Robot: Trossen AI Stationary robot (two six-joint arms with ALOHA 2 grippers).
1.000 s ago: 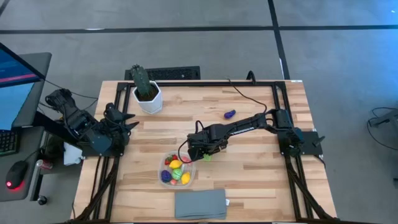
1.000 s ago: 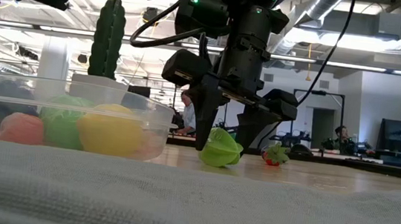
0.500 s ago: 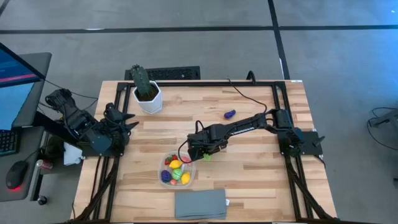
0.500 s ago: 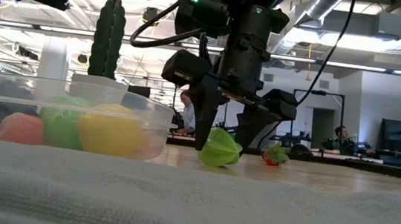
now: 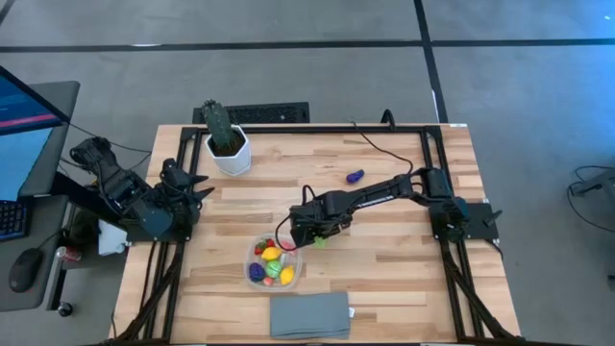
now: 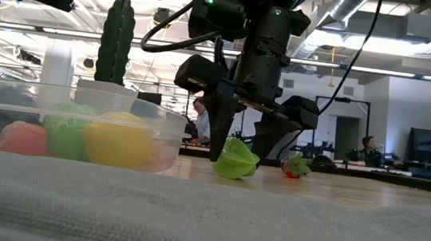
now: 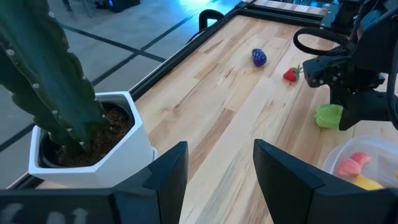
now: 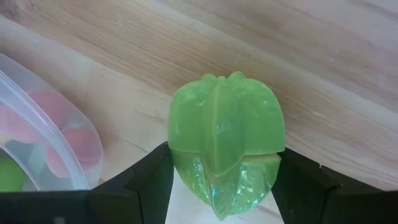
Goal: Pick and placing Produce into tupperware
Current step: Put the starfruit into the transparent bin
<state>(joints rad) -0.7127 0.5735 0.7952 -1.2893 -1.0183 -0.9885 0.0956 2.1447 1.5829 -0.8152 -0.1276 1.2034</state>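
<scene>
My right gripper (image 5: 316, 238) stands over the middle of the table, just right of the tupperware (image 5: 295, 259), shut on a green produce piece (image 8: 227, 137). The clear tupperware (image 6: 168, 124) holds several pieces: yellow, green, pink, red and purple. A purple piece (image 5: 355, 176) and a red strawberry (image 7: 290, 75) lie loose on the table farther off. My left gripper (image 7: 219, 171) waits open at the table's left edge, near the cactus. My right gripper pinches the green produce piece (image 6: 236, 160) between its two fingers (image 8: 152, 183), one on each of its opposite sides. The fingers come from above, pointing down. The piece's underside rests on the table.
A cactus in a white pot (image 5: 228, 144) stands at the far left of the table. A grey folded cloth (image 5: 309, 314) lies at the near edge, just nearer than the tupperware. Bare wood lies to the right of the right gripper.
</scene>
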